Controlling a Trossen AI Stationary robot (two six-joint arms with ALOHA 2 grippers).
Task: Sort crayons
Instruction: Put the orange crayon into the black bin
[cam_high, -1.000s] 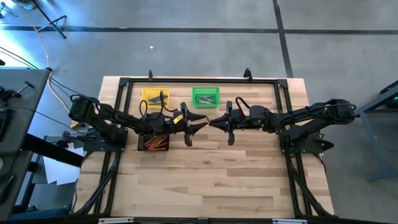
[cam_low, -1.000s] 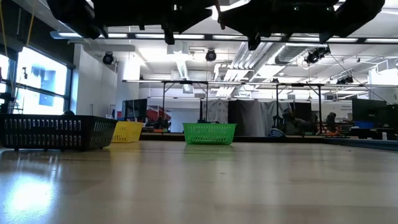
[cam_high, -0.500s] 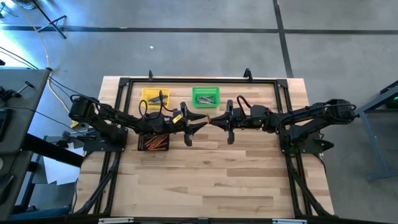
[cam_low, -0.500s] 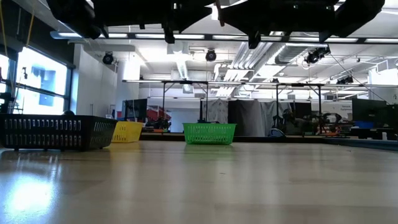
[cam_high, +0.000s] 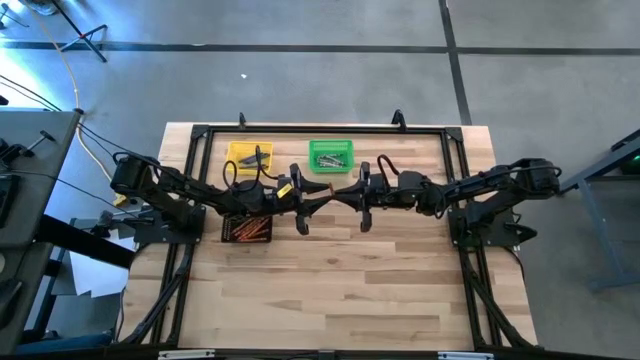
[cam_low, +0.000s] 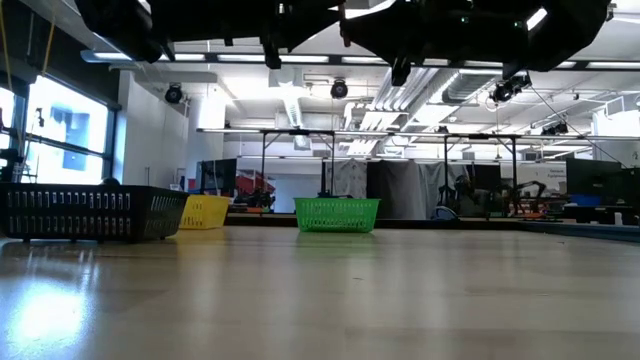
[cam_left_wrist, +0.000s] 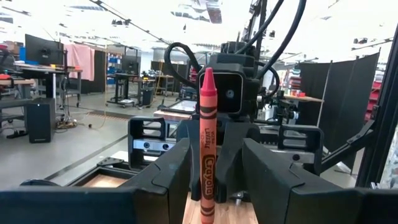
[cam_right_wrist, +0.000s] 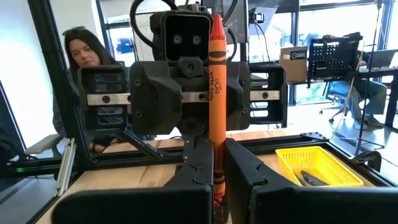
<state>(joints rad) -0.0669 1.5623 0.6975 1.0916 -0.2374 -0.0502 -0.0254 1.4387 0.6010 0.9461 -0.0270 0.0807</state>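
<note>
My left claw (cam_left_wrist: 208, 180) is part open and holds nothing; my right claw (cam_right_wrist: 217, 180) is clenched on an orange crayon (cam_right_wrist: 217, 106). Both meet above mid-table, facing each other. Beyond sits the yellow bin (cam_right_wrist: 317, 165).

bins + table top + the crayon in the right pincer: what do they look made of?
Green bin, yellow bin and black bin: likely moulded plastic, going by their slotted mesh walls. Table: wood, showing pale jointed planks, smooth with a slight sheen. Orange crayon held in the right pincer: probably wax, in a printed paper wrapper.
</note>
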